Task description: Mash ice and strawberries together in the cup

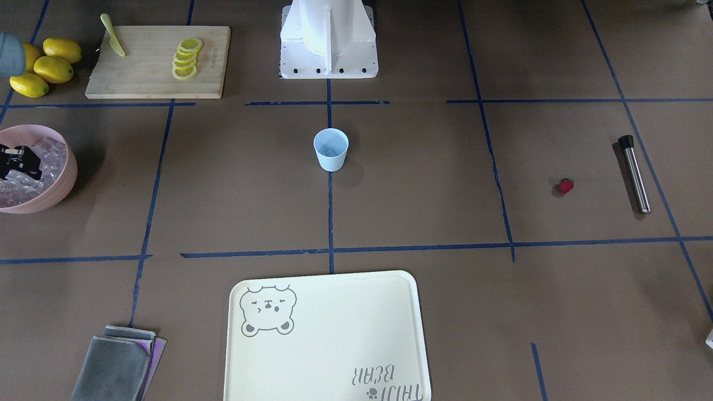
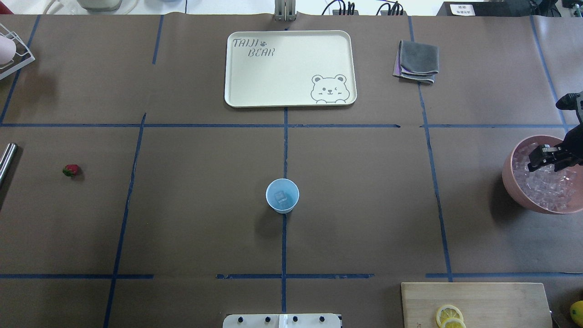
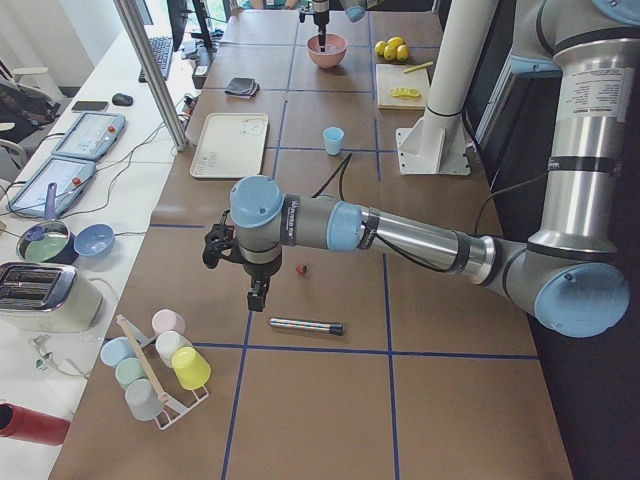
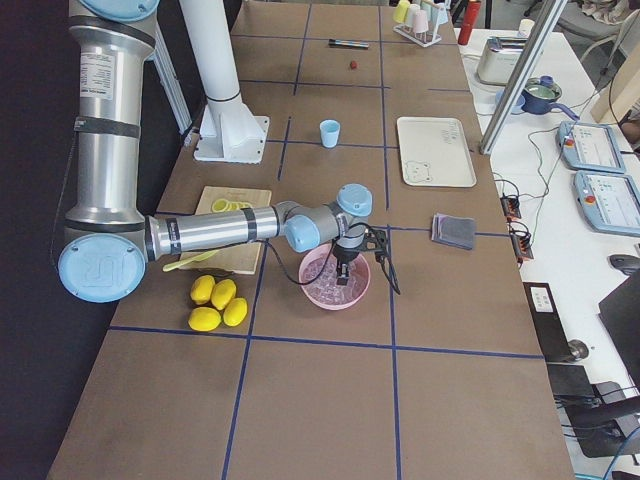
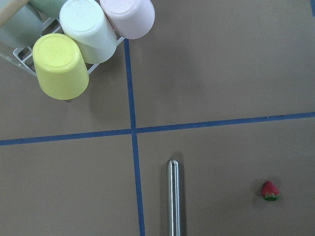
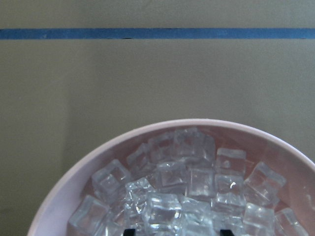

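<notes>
The right gripper [image 6: 177,232] hangs over the pink bowl [image 2: 508,177] with its jaws partly open. Only the two dark fingertips [image 6: 129,232] show in the right wrist view, with the ice [image 6: 197,182] lying between and beyond them; no cube is pinched, and contact with the heap cannot be confirmed. The bowl holds many clear cubes, too many to count. The left gripper [image 3: 257,292] points down above the table, and its jaw state cannot be told. Below it lie one steel muddler with a black end cap [image 1: 635,172] and one strawberry [image 2: 71,170], near each other but apart. Positions in the overhead view, taken from the one pale blue cup [image 2: 271,200]: bowl at 3 o'clock, strawberry at 9 o'clock, one cream tray [image 2: 291,68] at 12 o'clock, folded cloths [image 2: 416,61] (grey over purple) at 1 o'clock, one wooden cutting board [image 1: 145,72] at 4 o'clock. The cup stands upright and holds one ice cube [image 2: 282,197]. The tray is printed "TAIJI BEAR" with a paw mark and a bear face. The board carries a row of overlapping lemon slices [image 1: 185,58] and one yellow-green knife [image 1: 113,36]. Four whole lemons [image 1: 53,68] lie beside it.
</notes>
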